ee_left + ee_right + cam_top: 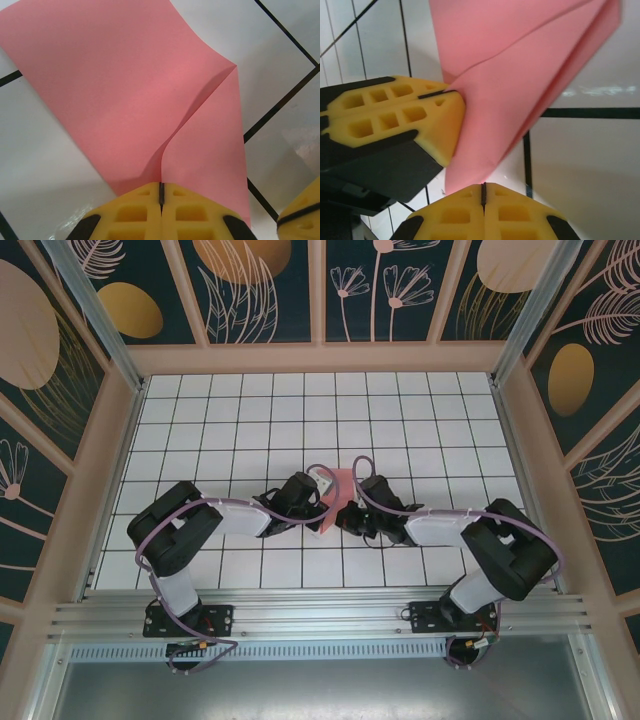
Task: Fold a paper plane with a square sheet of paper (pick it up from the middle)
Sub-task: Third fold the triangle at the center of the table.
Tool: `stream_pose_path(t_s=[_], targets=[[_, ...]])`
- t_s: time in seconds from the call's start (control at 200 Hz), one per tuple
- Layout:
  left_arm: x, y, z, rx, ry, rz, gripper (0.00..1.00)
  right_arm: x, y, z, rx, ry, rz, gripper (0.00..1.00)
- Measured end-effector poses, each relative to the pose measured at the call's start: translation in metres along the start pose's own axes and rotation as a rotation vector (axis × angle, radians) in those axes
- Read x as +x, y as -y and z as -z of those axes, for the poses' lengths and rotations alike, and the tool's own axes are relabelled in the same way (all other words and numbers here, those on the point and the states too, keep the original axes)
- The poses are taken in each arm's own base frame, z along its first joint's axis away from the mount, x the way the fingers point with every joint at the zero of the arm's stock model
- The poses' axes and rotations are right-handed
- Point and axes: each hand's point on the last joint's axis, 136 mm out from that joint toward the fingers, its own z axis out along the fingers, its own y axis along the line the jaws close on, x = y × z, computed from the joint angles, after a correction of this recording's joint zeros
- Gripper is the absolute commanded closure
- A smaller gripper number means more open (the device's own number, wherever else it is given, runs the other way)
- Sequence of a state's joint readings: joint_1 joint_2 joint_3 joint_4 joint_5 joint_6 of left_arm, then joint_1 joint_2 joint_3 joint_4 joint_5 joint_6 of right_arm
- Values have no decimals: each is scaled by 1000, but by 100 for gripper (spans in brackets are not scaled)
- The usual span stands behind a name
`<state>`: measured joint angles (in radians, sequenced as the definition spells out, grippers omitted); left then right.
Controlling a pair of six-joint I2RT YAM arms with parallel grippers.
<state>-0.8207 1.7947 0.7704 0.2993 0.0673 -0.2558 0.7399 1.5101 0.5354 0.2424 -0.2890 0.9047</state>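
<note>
Top external view: noted the square sheet of paper [338, 496] at mid-desk, raised off the white gridded desk [250, 420] and caught between the wrist ends of the left arm [235, 515] and the right arm [440, 528], drawn close together. Left wrist view: found the left jaws pressed fully together on the near edge of the sheet, right at the foot of a soft, rounded fold running away to a far-right corner; no sharp crease along it. Right wrist view: found the right jaws likewise shut tight, with the lowest corner of the sheet coming down to their seam; judged pinched there, though the contact is only thinly shown. Also seen at left of that view: the left jaws clamped on the sheet's edge. Step in hand, as judged: an early fold, flap brought over but crease not set, no dart shape yet. Next move, as judged: calls for squaring the flap edges, lowering the sheet flat to the desk, and pressing along the fold without letting the thin paper slip or buckle.
</note>
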Motion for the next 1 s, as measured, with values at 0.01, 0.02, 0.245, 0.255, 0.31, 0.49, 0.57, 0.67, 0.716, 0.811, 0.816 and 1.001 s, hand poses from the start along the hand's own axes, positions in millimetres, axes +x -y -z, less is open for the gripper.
stream_pose_path(t_s=[0.01,0.02,0.245,0.255,0.31,0.49,0.57,0.67,0.716,0.811,0.816,1.001], targets=[[0,0,0,0,0,0,100,0,0,0,-1,0,0,97],[0,0,0,0,0,0,100,0,0,-1,-3,1,0,97],[0,0,0,1,2,0,100,3,3,-11,-3,-14,-16,97],[0,0,0,0,2,0,100,3,3,-11,-3,-15,-16,97],[0,0,0,0,2,0,100,4,3,-12,-4,-18,-16,97],[0,0,0,0,2,0,100,4,1,-12,-10,-18,-16,97],[-1,0,0,0,3,0,100,3,0,-11,-15,-15,-17,97],[0,0,0,0,2,0,100,2,-4,-10,-28,-10,-15,97],[0,0,0,0,2,0,100,3,-5,-10,-30,-11,-13,97],[0,0,0,0,2,0,100,3,-5,-10,-31,-11,-12,97],[0,0,0,0,2,0,100,3,-5,-10,-31,-11,-12,97],[0,0,0,0,2,0,100,3,-6,-10,-34,-10,-15,97]])
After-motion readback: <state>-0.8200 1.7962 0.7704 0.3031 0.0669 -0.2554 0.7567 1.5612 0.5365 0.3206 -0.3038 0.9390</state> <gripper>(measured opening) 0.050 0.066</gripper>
